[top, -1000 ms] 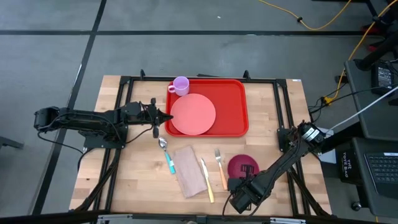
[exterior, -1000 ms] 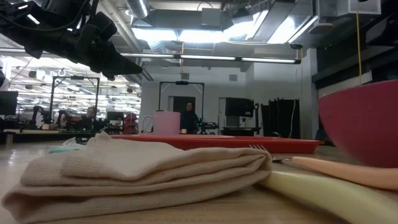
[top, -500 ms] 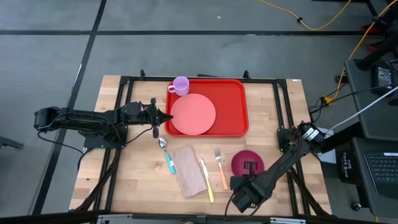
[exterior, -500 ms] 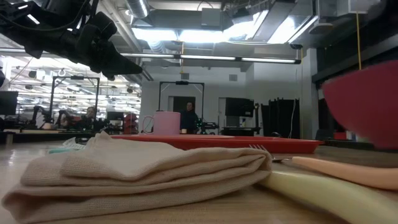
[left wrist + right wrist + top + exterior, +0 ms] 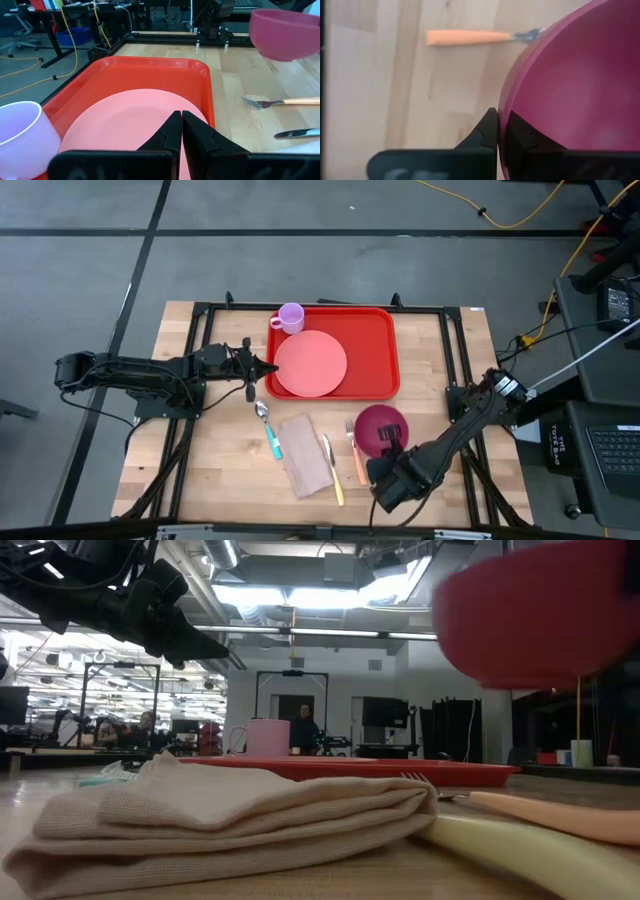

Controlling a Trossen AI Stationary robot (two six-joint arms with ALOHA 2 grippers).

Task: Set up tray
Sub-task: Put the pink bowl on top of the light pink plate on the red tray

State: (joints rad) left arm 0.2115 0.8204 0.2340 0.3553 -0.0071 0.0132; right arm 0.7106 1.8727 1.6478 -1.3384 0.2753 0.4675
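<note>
Wood table: right claw pinching magenta bowl; left claw shut, empty.

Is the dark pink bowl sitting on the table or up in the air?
Up in the air. The right tool pinches the bowl's rim, and the low view shows the bowl high above the table.

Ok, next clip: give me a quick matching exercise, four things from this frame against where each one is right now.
Things:
1. bowl
2. plate
3. cup
4. napkin

Places:
A. in a corner of the tray
B. flat on the wood between spoon and knife
C. lifted off the table, rim pinched by the right gripper
D. lying flat on the tray, in front of the left gripper

Pairs: 1-C, 2-D, 3-A, 4-B
</note>
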